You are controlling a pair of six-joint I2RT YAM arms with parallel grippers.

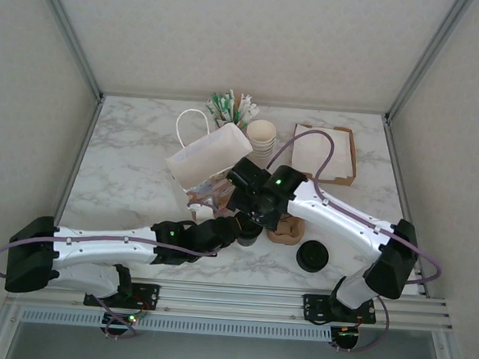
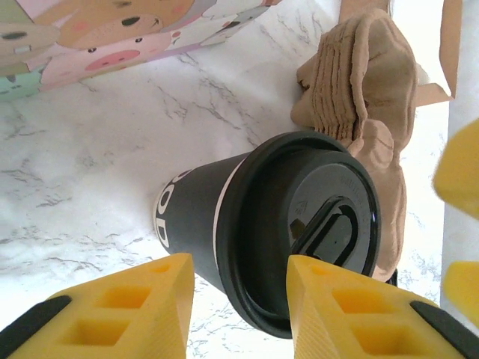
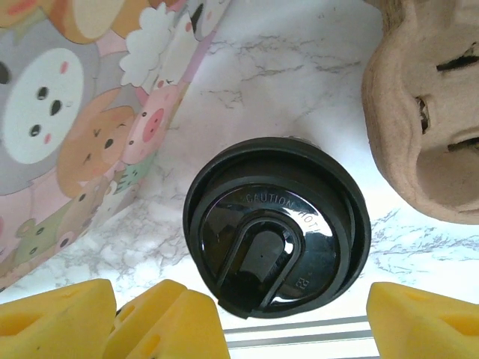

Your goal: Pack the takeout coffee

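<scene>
Cartoon-animal paper bag (image 1: 204, 161): just left of the coffee, which is not yet inside; packing still to do.
Left gripper (image 2: 238, 299): fingers partway apart at the coffee; cannot tell if gripping.
Dark paper takeout coffee with black plastic lid (image 2: 299, 217): upright on marble table (image 1: 125, 171).
Right gripper (image 3: 239, 321): spread wide over it.
Brown pulp carriers (image 1: 288, 230): just right; tight sideways, lifting looks freest.

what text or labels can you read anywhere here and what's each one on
"CAUTION HOT": raised on the lid of the takeout coffee
"OD": white letters on its dark side, the rest out of sight
Other small embossed marks on the lid: too small to read
</scene>
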